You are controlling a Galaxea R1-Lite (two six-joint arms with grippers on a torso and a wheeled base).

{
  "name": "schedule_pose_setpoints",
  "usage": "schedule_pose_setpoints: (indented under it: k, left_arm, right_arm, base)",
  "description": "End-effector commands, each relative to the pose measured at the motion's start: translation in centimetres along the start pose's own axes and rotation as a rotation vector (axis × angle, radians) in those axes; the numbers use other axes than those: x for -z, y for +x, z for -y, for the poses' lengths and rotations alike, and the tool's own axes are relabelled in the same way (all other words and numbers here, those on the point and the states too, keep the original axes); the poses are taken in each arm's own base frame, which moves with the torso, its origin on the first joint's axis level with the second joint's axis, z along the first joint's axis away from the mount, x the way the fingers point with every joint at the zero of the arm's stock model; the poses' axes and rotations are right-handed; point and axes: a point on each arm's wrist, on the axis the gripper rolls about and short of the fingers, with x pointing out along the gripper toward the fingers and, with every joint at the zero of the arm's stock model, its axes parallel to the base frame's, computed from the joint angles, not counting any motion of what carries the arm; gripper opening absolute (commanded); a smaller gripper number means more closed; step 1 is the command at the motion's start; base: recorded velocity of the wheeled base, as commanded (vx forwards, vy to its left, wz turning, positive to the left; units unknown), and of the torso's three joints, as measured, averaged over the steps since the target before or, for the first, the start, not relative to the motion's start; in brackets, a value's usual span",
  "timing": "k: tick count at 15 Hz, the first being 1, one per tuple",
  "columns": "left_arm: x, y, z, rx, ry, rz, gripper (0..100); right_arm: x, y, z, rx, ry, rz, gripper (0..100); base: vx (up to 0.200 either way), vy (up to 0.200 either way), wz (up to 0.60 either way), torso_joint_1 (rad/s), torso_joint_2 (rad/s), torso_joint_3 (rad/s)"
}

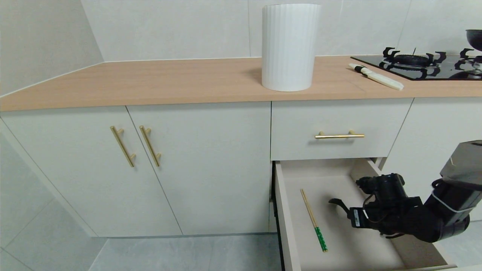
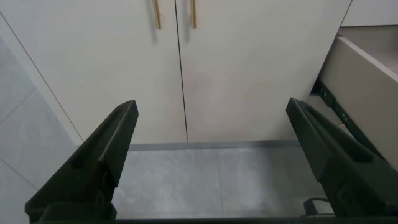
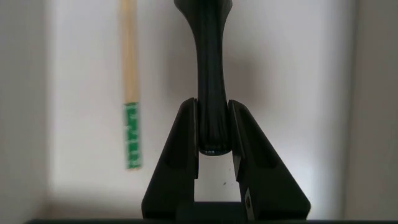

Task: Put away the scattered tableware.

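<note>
The lower drawer [image 1: 283, 210] stands pulled open. On its floor lies a pair of wooden chopsticks [image 1: 313, 225] with green ends [image 3: 130, 134]. My right gripper [image 1: 354, 217] is inside the drawer, shut on the handle of a black utensil [image 1: 337, 203]. In the right wrist view the fingers [image 3: 186, 137] clamp the black handle [image 3: 213, 68], which runs forward beside the chopsticks [image 3: 129, 56]. I cannot tell whether the utensil touches the drawer floor. My left gripper [image 2: 211, 109] is open and holds nothing, low in front of the cabinet doors [image 2: 180, 62].
On the counter stand a tall white ribbed container [image 1: 289, 47], a white knife [image 1: 376, 77] and a black gas hob [image 1: 418, 64]. The upper drawer with a gold handle [image 1: 339, 136] is closed. Two closed cabinet doors [image 1: 124, 145] are to the left. The floor is grey tile.
</note>
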Motion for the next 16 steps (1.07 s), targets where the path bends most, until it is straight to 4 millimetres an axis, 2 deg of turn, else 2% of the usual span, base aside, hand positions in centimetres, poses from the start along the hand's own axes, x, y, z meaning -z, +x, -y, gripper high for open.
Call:
schedule_pose_setpoints:
  k: [1, 5, 16]
  left_arm:
    - [0.0, 0.0, 0.0, 0.0, 0.0, 0.0, 100]
    - [0.0, 0.0, 0.0, 0.0, 0.0, -0.001, 100]
    - [0.0, 0.0, 0.0, 0.0, 0.0, -0.001, 100]
  right_arm:
    - [1.5, 1.6, 0.0, 0.007, -0.007, -0.058, 0]
    - [2.4, 2.7, 0.1, 0.039, -0.013, -0.089, 0]
    - [2.5, 3.1, 0.1, 0.049, -0.016, -0.066, 0]
  base:
    - [0.0, 0.0, 0.0, 0.0, 0.0, 0.0]
    - [0.0, 0.0, 0.0, 0.0, 0.0, 0.0]
    - [0.0, 0.0, 0.0, 0.0, 0.0, 0.0]
